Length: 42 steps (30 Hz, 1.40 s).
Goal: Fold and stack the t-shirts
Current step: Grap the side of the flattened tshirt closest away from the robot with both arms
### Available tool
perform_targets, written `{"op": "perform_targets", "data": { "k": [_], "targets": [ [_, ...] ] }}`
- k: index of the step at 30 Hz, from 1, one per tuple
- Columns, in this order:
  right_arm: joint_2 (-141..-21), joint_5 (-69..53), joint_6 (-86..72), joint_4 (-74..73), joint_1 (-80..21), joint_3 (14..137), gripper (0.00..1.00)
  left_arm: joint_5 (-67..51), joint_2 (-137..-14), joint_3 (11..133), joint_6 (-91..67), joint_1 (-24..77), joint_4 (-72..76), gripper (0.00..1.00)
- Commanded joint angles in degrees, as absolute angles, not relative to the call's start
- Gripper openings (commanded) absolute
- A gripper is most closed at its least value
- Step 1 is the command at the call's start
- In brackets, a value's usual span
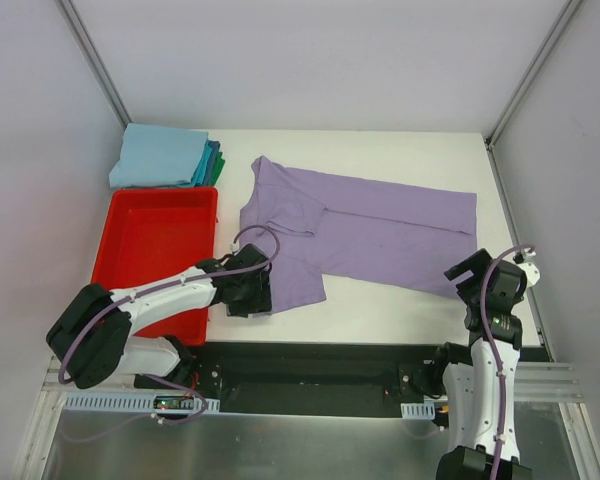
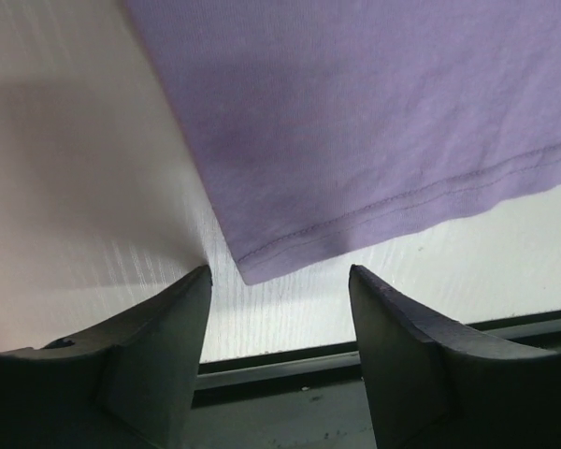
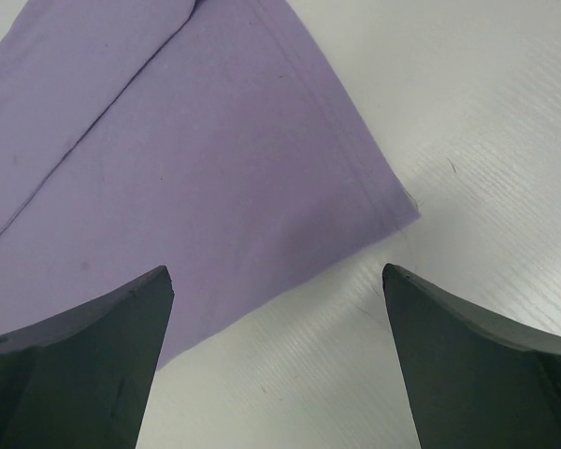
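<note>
A lavender t-shirt [image 1: 380, 232] lies spread on the white table, one side folded over. Its near-left hem corner [image 2: 252, 267] sits at my left gripper [image 2: 279, 271], whose fingers stand apart with its tip just between them. In the top view the left gripper [image 1: 250, 297] is low at that corner. My right gripper [image 3: 276, 271] is open at the shirt's near-right corner [image 3: 407, 213], hem cloth by the left fingertip [image 3: 154, 285] and nothing gripped. The right gripper [image 1: 467, 280] hovers at that edge. Folded light blue, teal and green t-shirts [image 1: 165, 157] are stacked at the far left.
A red plastic bin [image 1: 155, 262] stands on the left, under my left arm and right beside the lavender shirt. A black rail [image 1: 320, 365] runs along the table's near edge. Grey walls close in the back and both sides.
</note>
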<state>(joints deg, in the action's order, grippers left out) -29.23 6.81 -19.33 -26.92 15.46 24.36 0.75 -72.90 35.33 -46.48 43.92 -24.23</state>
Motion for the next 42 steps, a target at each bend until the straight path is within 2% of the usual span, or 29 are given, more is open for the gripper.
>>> {"op": "perform_targets", "data": {
  "k": [1,2,9,14,24,32,35,42],
  "targets": [
    [-30.23,5.45,-18.19,-26.72,15.47,25.22,0.96,4.4,-76.11,36.47,-47.38,44.3,-23.91,0.55],
    [-30.32,5.62,-18.19,-26.72,15.47,25.14,0.96,3.52,-76.64,36.82,-47.11,44.3,-23.99,0.49],
    [-30.5,6.77,-18.28,-26.89,15.47,25.05,0.96,1.23,-77.87,36.04,-46.05,44.38,-23.99,0.29],
    [-30.5,8.17,-18.46,-27.86,15.47,25.22,0.96,1.23,-79.1,36.73,-45.35,44.38,-23.99,0.0],
    [-32.16,12.57,-20.39,-36.21,15.47,27.07,0.96,-2.11,-75.59,41.65,-40.61,44.38,-21.71,0.0],
    [-39.37,9.67,-25.66,-30.6,16.17,24.79,0.99,-1.49,-74.62,45.52,-38.23,44.3,-18.64,0.0],
    [-41.56,8.35,-25.84,-26.91,16.26,23.38,0.92,-1.41,-74.79,47.02,-37.79,44.21,-17.49,0.0],
    [-47.71,8.88,-26.11,-21.89,16.61,22.33,0.85,-0.62,-74.27,48.78,-37.62,42.72,-16.0,0.0]
  ]
}}
